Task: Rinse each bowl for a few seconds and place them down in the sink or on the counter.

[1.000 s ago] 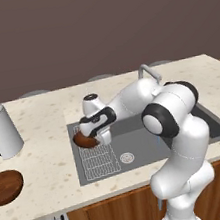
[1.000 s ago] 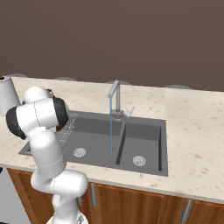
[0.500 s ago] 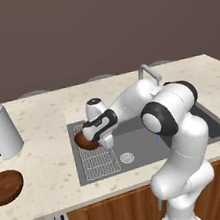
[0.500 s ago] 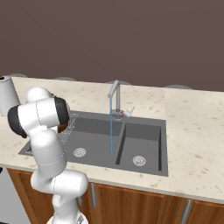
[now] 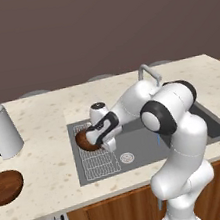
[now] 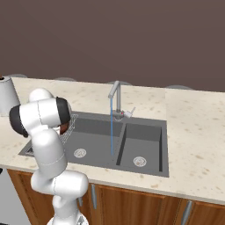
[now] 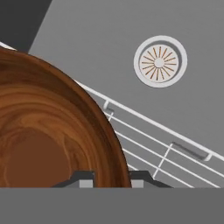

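The arm is reaching down and left into the sink, over the left basin where the wire grid sits. The gripper has one of the wooden bowls by the rim — in the hand view the two fingertips sit either side of the bowl's edge, one inside and one outside, so the jaws are closed on that rim. From the left base view the bowl is roughly level, open side up, sitting above the back-left part of the grid, close to the basin's left wall. I can't tell if its bottom is actually touching the grid or just hanging over it.

In the hand view the bowl's grainy brown inside takes up the left half, with the white grid wires running diagonally under it and a round drain further off on the bare grey floor of the basin.

The second bowl is sitting upright on the counter, well off to the left of the sink near the front edge. Behind it there's a tall white cylinder with a brown stick poking out the top.

The faucet stands at the back between the two basins, and a thin blue stream of water drops straight down from the spout in the right base view — the held bowl is well off to the left of that stream, not under it.
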Motion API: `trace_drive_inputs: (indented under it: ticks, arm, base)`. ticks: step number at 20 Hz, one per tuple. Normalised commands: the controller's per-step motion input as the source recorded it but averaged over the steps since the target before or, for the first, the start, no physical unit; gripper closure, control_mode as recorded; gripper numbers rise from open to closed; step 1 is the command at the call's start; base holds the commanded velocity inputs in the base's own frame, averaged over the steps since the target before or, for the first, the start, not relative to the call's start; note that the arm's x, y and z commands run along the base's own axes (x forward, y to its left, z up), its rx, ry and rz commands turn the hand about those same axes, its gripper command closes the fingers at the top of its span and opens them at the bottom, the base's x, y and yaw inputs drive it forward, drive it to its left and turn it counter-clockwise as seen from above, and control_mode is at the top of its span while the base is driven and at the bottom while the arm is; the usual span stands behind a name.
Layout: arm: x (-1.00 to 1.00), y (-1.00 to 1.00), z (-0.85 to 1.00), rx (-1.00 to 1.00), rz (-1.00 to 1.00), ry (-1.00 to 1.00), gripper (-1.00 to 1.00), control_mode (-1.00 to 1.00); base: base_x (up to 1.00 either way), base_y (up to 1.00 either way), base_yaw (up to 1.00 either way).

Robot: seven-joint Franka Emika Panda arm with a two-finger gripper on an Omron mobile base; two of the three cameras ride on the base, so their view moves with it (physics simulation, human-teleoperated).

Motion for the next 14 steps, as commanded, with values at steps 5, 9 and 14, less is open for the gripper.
trace_drive_inputs:
  ticks: [5,9,14]
  arm:
    - [-0.01,-0.01,-0.22,0.0,0.0,-0.01,1.0,-1.0]
    - [0.0,0.0,-0.14,0.0,0.0,0.0,-1.0,-1.0]
    - [0.0,-0.02,0.01,0.0,-0.01,-0.03,-1.0,-1.0]
  base:
    - [0.0,0.0,0.0]
    - [0.0,0.0,0.0]
    - [0.0,0.0,0.0]
